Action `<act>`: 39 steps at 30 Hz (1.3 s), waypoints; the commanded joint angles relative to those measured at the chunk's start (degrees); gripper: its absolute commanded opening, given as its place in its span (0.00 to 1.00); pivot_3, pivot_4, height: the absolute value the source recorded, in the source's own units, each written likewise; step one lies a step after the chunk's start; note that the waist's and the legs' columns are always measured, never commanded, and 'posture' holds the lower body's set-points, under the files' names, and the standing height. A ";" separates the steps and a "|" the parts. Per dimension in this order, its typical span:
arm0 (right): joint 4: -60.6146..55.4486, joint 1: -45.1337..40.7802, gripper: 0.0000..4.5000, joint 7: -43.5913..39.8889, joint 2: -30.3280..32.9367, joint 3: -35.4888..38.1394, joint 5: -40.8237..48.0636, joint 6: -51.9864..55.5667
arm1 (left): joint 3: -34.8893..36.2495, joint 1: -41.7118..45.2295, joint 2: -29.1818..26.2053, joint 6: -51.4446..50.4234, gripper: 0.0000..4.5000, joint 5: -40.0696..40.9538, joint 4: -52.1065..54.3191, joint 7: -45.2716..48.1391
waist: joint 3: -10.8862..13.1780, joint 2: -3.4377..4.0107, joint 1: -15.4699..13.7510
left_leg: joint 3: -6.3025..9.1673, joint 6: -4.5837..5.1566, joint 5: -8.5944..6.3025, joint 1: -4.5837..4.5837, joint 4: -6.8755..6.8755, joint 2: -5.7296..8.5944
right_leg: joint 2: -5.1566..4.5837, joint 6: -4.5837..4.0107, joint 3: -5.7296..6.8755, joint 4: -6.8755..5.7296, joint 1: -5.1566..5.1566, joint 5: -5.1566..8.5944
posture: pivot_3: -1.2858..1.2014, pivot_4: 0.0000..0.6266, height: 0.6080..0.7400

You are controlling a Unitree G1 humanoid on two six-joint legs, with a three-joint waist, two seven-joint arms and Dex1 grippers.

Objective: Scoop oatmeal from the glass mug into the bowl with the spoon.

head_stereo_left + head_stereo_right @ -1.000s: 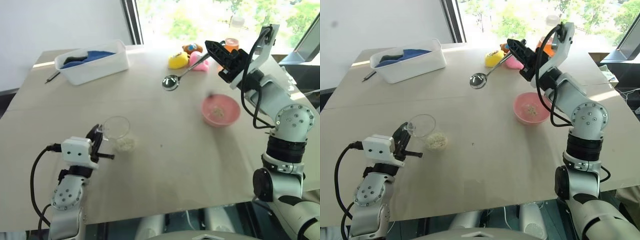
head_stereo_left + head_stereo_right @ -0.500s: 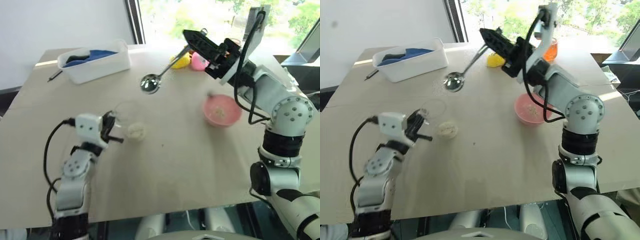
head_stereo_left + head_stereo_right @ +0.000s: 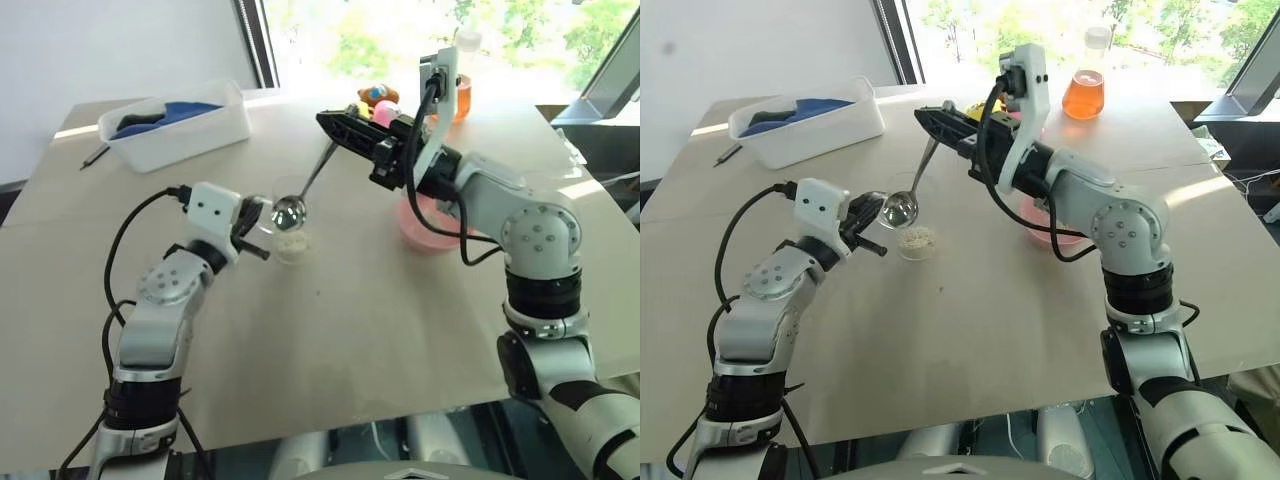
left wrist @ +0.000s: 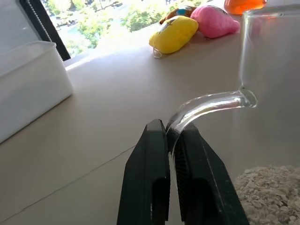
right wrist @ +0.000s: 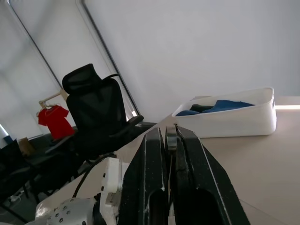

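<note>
My left gripper is shut on the curved handle of the glass mug and holds it upright left of the table's centre. The oatmeal lies in the mug's bottom, also as pale flakes in the left wrist view. My right gripper is shut on the thin handle of the spoon, which slants down to the left. The spoon's shiny bowl hangs at the mug's mouth, just above the oatmeal. The pink bowl sits to the right, partly hidden behind my right forearm.
A white tub with blue cloth stands at the back left, a dark pen beside it. A flask of orange liquid and yellow and pink toys sit near the far edge by the window.
The left gripper has carried the mug up and toward the table's centre. The right gripper has swung left, bringing the spoon's bowl from over the open table to the mug's mouth.
</note>
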State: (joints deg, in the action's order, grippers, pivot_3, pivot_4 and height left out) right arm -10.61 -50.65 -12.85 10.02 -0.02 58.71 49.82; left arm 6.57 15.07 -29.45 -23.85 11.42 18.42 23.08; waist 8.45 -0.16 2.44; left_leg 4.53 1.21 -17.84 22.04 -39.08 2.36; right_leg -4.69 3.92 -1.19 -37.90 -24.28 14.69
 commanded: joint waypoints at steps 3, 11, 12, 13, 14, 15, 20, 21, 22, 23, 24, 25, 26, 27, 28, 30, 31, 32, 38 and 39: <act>1.92 -4.57 0.00 2.50 0.07 6.68 1.36 -1.28 | 1.09 -0.16 -1.30 2.28 0.01 -0.14 2.90 1.70 | 0.01 0.01 -0.02 | 0.00 0.00 0.00 0.00 -0.01 0.01 | 0.00 0.00 0.00 -0.01 -0.01 0.00 | 0.52 0.24 1.00; 1.34 -4.37 0.00 3.22 0.58 8.77 2.00 0.60 | 1.65 -2.02 -1.11 4.19 0.01 -0.76 1.23 2.27 | 0.01 0.02 0.11 | -0.02 0.00 0.00 0.01 0.01 0.01 | 0.01 0.00 -0.07 -0.03 -0.07 0.00 | 0.52 0.24 1.00; 1.32 -4.30 0.00 3.12 0.81 8.86 1.99 0.80 | 1.73 -2.15 -1.13 4.33 0.01 -0.82 1.11 2.31 | 0.01 0.02 0.08 | -0.01 0.00 0.00 0.03 0.01 0.01 | 0.01 0.00 -0.06 -0.04 -0.09 0.00 | 0.52 0.24 1.00; 1.34 -4.20 0.00 3.09 0.97 8.92 2.01 1.13 | 1.82 -2.27 -1.16 4.40 0.01 -0.85 1.05 2.34 | 0.01 0.02 0.06 | 0.00 0.00 0.00 0.02 0.01 0.01 | 0.01 0.00 -0.05 -0.04 -0.09 0.00 | 0.52 0.24 1.00; 1.33 -3.95 0.00 2.74 1.31 8.69 1.74 1.48 | 2.07 -2.36 -0.83 4.28 0.01 -0.57 1.07 2.14 | 0.01 0.02 0.04 | -0.01 0.00 0.00 0.03 0.01 0.01 | 0.01 0.00 -0.06 -0.04 -0.09 0.00 | 0.52 0.24 1.00; 1.23 -3.60 0.00 2.14 1.68 8.22 1.47 1.93 | 2.16 -2.44 -0.62 4.24 0.01 -0.51 1.02 1.99 | 0.01 0.02 0.03 | -0.01 0.00 0.00 0.04 0.01 0.01 | 0.01 0.00 -0.06 -0.04 -0.08 0.00 | 0.52 0.24 1.00; 0.53 -2.24 0.00 -0.15 2.54 5.86 0.88 4.28 | 2.40 -2.51 -0.05 5.25 0.01 -0.59 0.38 1.62 | 0.01 0.02 0.02 | -0.01 0.00 0.00 0.05 0.00 0.02 | 0.00 0.00 -0.06 -0.04 -0.08 0.00 | 0.52 0.24 1.00; 0.59 -1.80 0.00 -0.53 2.56 4.96 -0.15 4.20 | 2.73 -2.38 0.32 5.93 0.01 0.30 0.72 2.02 | 0.01 0.02 0.06 | -0.01 0.00 0.00 0.05 0.00 0.02 | 0.00 0.00 -0.06 -0.04 -0.09 0.00 | 0.52 0.24 1.00; 0.65 -1.43 0.00 -0.86 2.49 4.23 -0.99 4.13 | 2.96 -2.27 0.60 6.39 0.01 1.12 1.07 2.45 | 0.01 0.02 0.06 | -0.02 0.00 0.00 0.04 0.00 0.02 | 0.00 0.00 -0.08 -0.04 -0.09 0.00 | 0.52 0.24 1.00; 0.60 -0.94 0.00 -1.29 2.49 3.01 -2.16 4.02 | 3.07 -2.13 0.84 6.73 0.01 1.88 1.41 2.96 | 0.01 0.02 0.06 | -0.01 0.00 0.00 0.04 0.00 0.02 | 0.00 0.00 -0.07 -0.04 -0.09 0.00 | 0.52 0.24 1.00; 0.61 -0.50 0.00 -1.54 2.55 1.65 -3.56 3.98 | 3.00 -2.02 0.81 7.06 0.01 2.16 1.51 3.42 | 0.01 0.02 0.05 | -0.01 0.00 0.00 0.04 0.00 0.02 | 0.00 0.00 -0.07 -0.04 -0.09 0.00 | 0.52 0.24 1.00; 0.89 -0.06 0.00 -1.59 2.82 -0.45 -5.79 4.06 | 2.75 -1.83 0.52 7.36 0.01 1.93 1.30 3.79 | 0.01 0.02 0.05 | -0.01 0.00 0.00 0.04 0.00 0.02 | 0.00 0.00 -0.07 -0.04 -0.09 0.00 | 0.52 0.24 1.00; 1.16 0.29 0.00 -1.83 2.82 -2.00 -7.51 3.94 | 2.61 -1.65 0.33 7.65 0.01 1.68 0.94 4.02 | 0.01 0.02 0.05 | -0.01 0.00 0.00 0.04 0.00 0.02 | 0.00 0.00 -0.07 -0.04 -0.09 0.00 | 0.52 0.24 1.00; 1.39 0.49 0.00 -2.10 2.71 -2.91 -8.59 3.94 | 2.56 -1.52 0.23 7.92 0.01 1.53 0.59 4.16 | 0.01 0.02 0.06 | -0.01 0.00 0.00 0.04 0.00 0.02 | 0.00 0.00 -0.07 -0.04 -0.09 0.00 | 0.52 0.24 1.00; 1.68 0.54 0.00 -2.26 2.47 -3.29 -9.01 4.31 | 2.48 -1.40 0.10 8.34 0.01 1.26 0.25 4.36 | 0.01 0.02 0.07 | -0.02 0.00 0.00 0.04 -0.01 0.02 | 0.00 0.00 -0.07 -0.04 -0.10 0.00 | 0.52 0.24 1.00; 2.12 0.55 0.00 -2.69 1.93 -3.41 -9.35 4.90 | 2.33 -1.12 -0.05 10.21 0.01 0.64 -0.21 4.95 | 0.01 0.02 0.04 | -0.02 0.00 0.00 0.05 -0.01 0.02 | 0.00 0.00 -0.07 -0.05 -0.10 0.00 | 0.52 0.24 1.00; 2.25 0.63 0.00 -3.03 1.78 -3.63 -9.71 5.04 | 2.28 -0.89 0.06 11.02 0.01 0.62 -0.34 5.19 | 0.01 0.02 0.02 | -0.01 0.00 0.00 0.05 -0.01 0.02 | 0.00 0.00 -0.06 -0.05 -0.10 0.00 | 0.52 0.24 1.00; 2.32 0.72 0.00 -3.29 1.63 -3.74 -9.84 5.35 | 2.18 -0.69 0.08 11.75 0.01 0.49 -0.51 5.39 | 0.01 0.02 -0.01 | -0.01 0.00 0.00 0.05 -0.02 0.02 | 0.00 0.00 -0.06 -0.04 -0.10 0.00 | 0.52 0.24 1.00; 3.25 0.98 0.00 -0.38 -1.27 0.17 -6.44 10.24 | 0.93 0.33 0.24 16.50 0.01 -2.96 -3.74 4.99 | 0.01 0.02 0.00 | 0.00 0.00 0.00 0.05 -0.02 0.03 | 0.01 0.00 -0.06 -0.05 -0.10 0.00 | 0.52 0.24 1.00; 3.88 0.82 0.00 0.92 -1.89 1.46 -6.08 11.08 | 0.61 0.52 0.43 17.73 0.01 -3.69 -4.75 4.67 | 0.01 0.02 0.01 | 0.00 -0.01 0.00 0.05 -0.02 0.03 | 0.00 0.00 -0.06 -0.05 -0.10 0.00 | 0.52 0.24 1.00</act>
State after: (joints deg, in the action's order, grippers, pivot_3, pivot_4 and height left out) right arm -6.60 -49.29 -13.90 9.00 -1.54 50.60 59.00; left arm 6.33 13.95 -28.85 -9.95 9.08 13.97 28.82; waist 8.46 -0.14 2.45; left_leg 4.53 1.20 -17.84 22.09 -39.11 2.39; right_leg -4.68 3.92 -1.24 -37.96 -24.38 14.69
